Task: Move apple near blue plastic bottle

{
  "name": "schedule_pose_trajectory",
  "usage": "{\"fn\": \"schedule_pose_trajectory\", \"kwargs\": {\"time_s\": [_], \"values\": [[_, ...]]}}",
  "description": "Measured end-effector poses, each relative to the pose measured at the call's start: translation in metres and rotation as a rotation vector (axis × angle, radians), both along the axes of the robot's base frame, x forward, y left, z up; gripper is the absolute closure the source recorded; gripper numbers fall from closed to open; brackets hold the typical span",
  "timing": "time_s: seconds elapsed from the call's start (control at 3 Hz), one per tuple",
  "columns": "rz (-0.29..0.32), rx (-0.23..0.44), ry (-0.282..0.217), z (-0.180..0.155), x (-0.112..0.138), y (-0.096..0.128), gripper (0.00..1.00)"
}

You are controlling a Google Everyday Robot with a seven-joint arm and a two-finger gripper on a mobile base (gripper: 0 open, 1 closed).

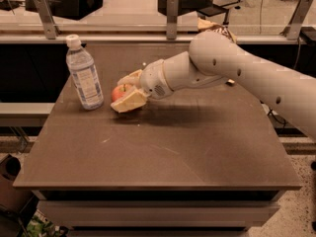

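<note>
The red-orange apple (118, 92) sits between the two cream fingers of my gripper (126, 90), which is opening, low over the table. One finger (130, 77) lies behind the apple and the other (129, 101) in front of it. The blue plastic bottle (85, 75), clear with a white cap and pale label, stands upright on the table's left side, a short gap left of the apple. My white arm (232, 65) reaches in from the right.
The brown table (163, 147) has its front edge near the bottom and its left edge just beyond the bottle. A chip bag (213, 26) shows partly behind my arm at the table's back. Metal rail posts (171, 16) stand behind.
</note>
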State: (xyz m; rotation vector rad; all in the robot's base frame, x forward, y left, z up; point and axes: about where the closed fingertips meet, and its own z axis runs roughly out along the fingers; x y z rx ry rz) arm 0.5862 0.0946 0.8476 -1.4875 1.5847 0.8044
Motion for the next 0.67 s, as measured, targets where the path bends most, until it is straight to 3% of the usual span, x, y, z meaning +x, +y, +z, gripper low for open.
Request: {"fn": "schedule_pose_trajectory", "kwargs": {"time_s": [0.67], "values": [[0.007, 0.000, 0.001, -0.0001, -0.0017, 0.0039, 0.36]]}}
